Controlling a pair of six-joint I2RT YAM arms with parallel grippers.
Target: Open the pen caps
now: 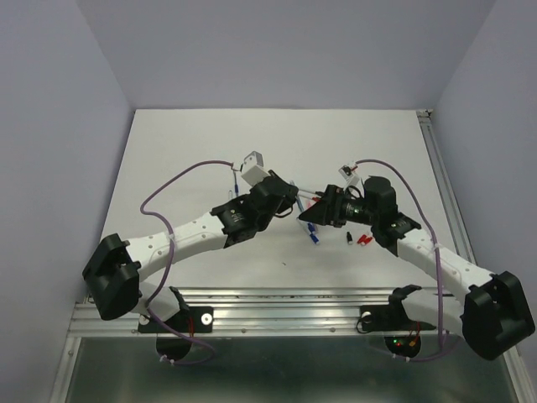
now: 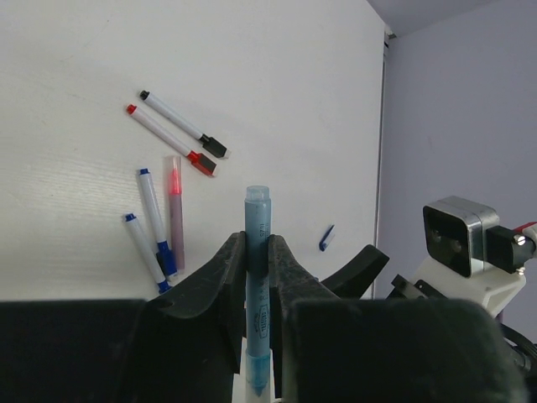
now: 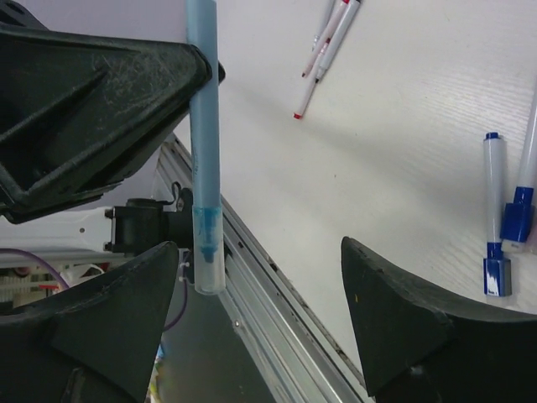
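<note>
My left gripper (image 2: pixel 257 243) is shut on a pale blue pen (image 2: pixel 257 218), held off the table. The pen's clear cap (image 3: pixel 206 269) still covers its blue tip. My right gripper (image 3: pixel 260 248) is open; the capped end hangs between its fingers, close to the left finger (image 3: pixel 126 311) and not touching. In the top view the left gripper (image 1: pixel 291 200) and the right gripper (image 1: pixel 309 215) meet tip to tip over the table's middle. A loose blue cap (image 2: pixel 326 238) lies on the table. A dark cap (image 1: pixel 348 240) and a red cap (image 1: pixel 363 239) lie by the right arm.
Several pens lie on the white table (image 2: pixel 277 101): a black-ended pen (image 2: pixel 180 122), a red-ended pen (image 2: pixel 168 138), two blue ones (image 2: pixel 155 220) and a reddish barrel (image 2: pixel 176 214). The metal rail (image 3: pixel 277 311) runs along the table's near edge.
</note>
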